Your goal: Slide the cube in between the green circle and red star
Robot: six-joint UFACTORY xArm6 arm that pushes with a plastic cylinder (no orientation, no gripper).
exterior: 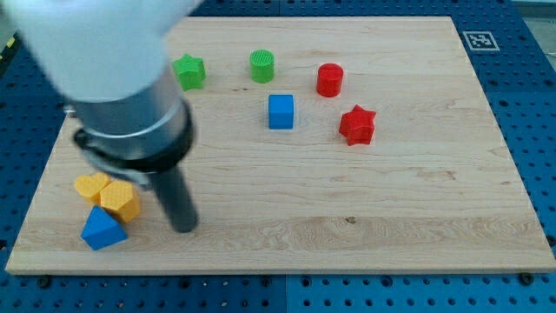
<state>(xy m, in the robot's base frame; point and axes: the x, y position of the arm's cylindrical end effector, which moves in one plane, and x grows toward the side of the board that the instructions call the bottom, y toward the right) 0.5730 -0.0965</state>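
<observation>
The blue cube (pixel 281 111) sits in the upper middle of the wooden board (pixel 417 200). The green circle (pixel 262 66) is above it and slightly to the view's left. The red star (pixel 357 125) is to the cube's right, slightly lower. My tip (pixel 183 228) rests on the board at the lower left, far from the cube and just right of the yellow blocks.
A green star (pixel 189 71) lies at the upper left and a red cylinder (pixel 330 80) at the upper right of the cube. Two yellow blocks (pixel 91 185) (pixel 120 201) and a blue triangle (pixel 102 229) cluster at the lower left. The arm's body covers the upper left corner.
</observation>
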